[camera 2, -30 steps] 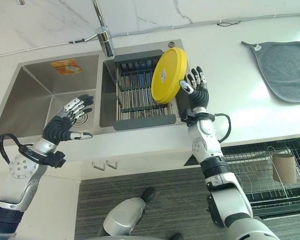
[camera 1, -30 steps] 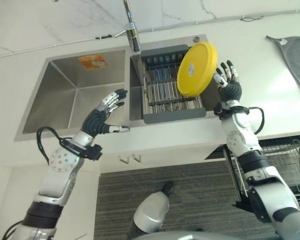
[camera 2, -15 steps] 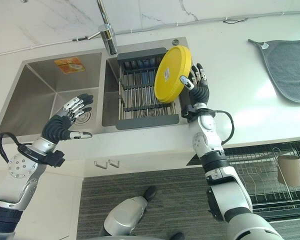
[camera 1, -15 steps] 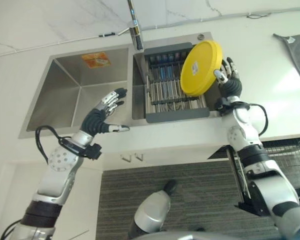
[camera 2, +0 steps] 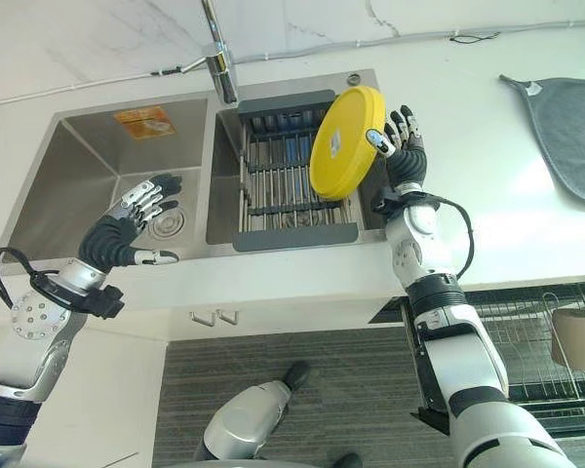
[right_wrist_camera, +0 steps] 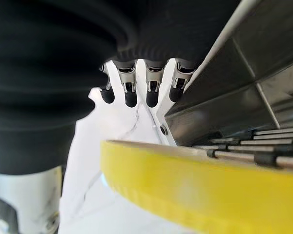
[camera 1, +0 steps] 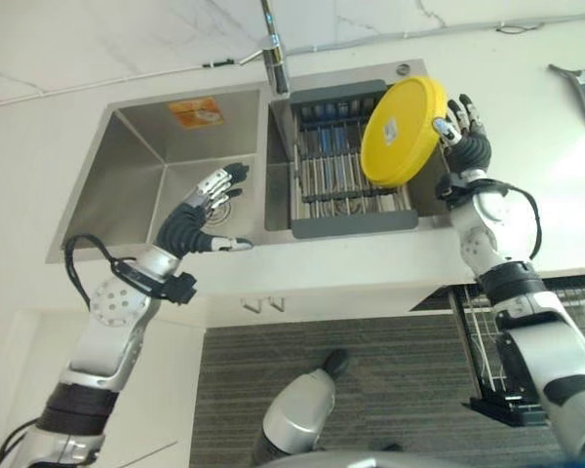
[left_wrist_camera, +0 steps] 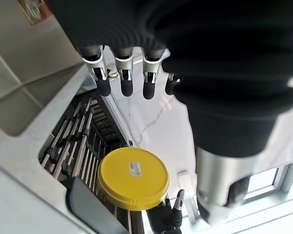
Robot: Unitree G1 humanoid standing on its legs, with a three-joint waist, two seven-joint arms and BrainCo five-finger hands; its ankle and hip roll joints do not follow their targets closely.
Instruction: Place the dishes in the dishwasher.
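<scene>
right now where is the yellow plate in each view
Left eye view: yellow plate upper right, tilted over the rack, against the right hand.
Right eye view: upper middle, over the same rack.
Left wrist view: lower middle, past the left hand.
Right wrist view: its rim crosses the lower half, very close.
Shared landmark: the grey rack in the right sink basin.

A kitchen: steel double sink (camera 1: 156,185), tap (camera 1: 276,49), marble wall (camera 2: 97,39); pale counter (camera 2: 487,146)
</scene>
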